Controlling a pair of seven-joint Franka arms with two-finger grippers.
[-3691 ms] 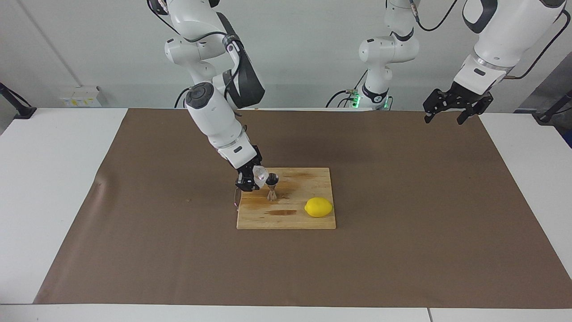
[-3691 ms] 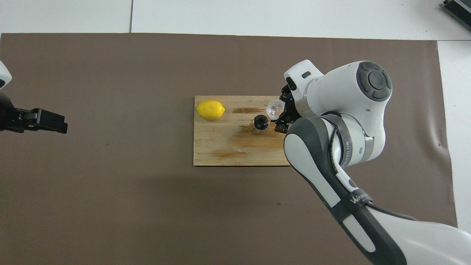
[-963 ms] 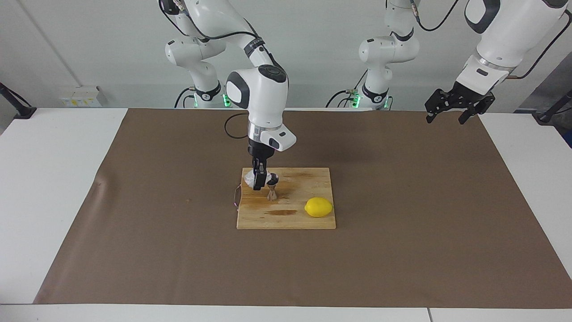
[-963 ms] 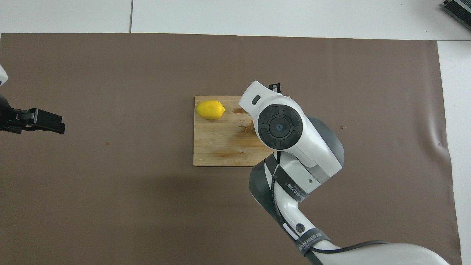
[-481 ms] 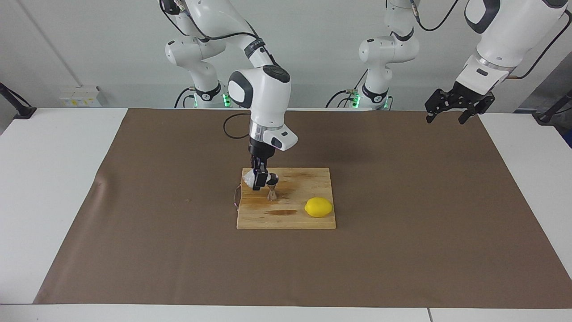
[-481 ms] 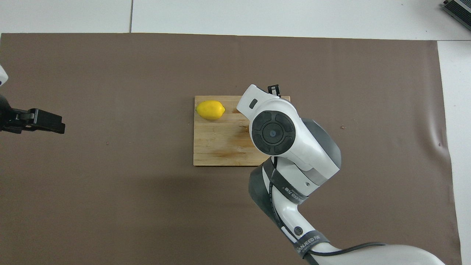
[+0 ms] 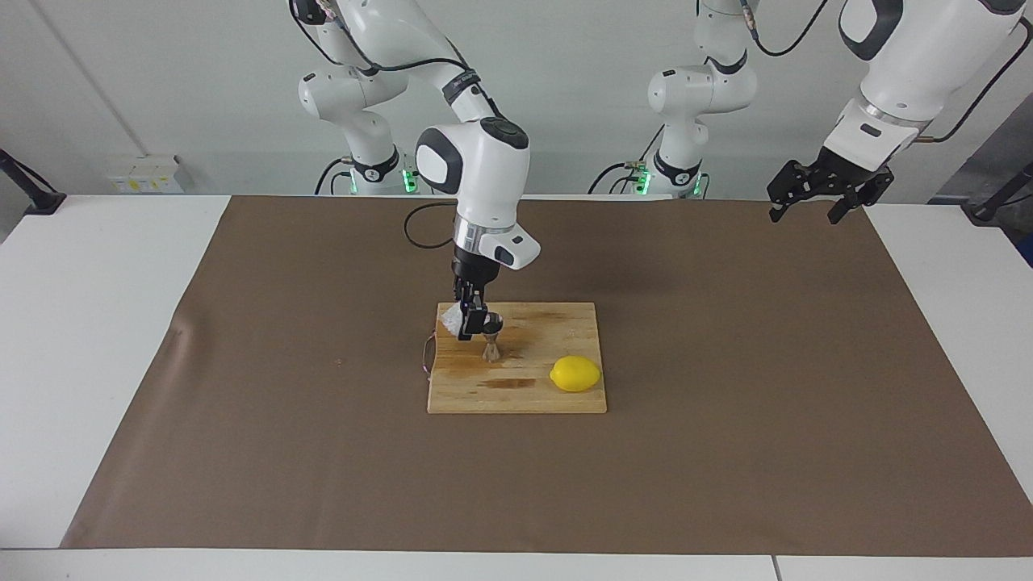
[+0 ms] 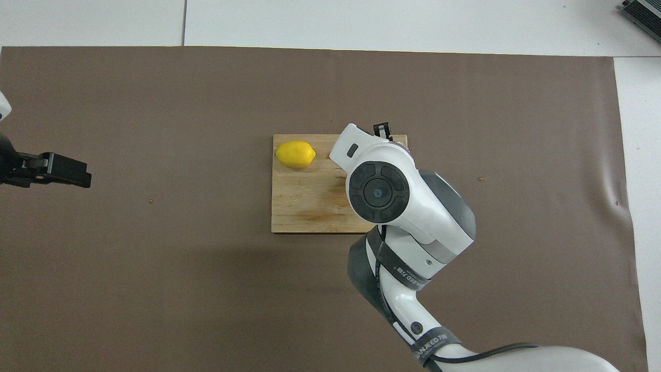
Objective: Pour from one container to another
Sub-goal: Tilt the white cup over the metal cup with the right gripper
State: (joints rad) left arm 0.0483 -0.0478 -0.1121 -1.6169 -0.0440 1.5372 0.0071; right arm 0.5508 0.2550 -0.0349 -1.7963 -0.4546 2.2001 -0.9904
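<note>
Our right claw (image 7: 470, 321) is swinging upright from its earlier slant, pinching the glass cup (image 7: 449, 323) beside the jigger (image 7: 491, 336) on the board (image 7: 524, 387). We are judging the pour nearly finished; the left claw (image 7: 811, 194) is waiting spread.

Yellow lemon (image 7: 575, 374), brown mat (image 7: 726, 339)

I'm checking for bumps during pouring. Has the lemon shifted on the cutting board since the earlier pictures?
No. The lemon lies at the same corner of the cutting board, toward the left arm's end, in both views, as before.
</note>
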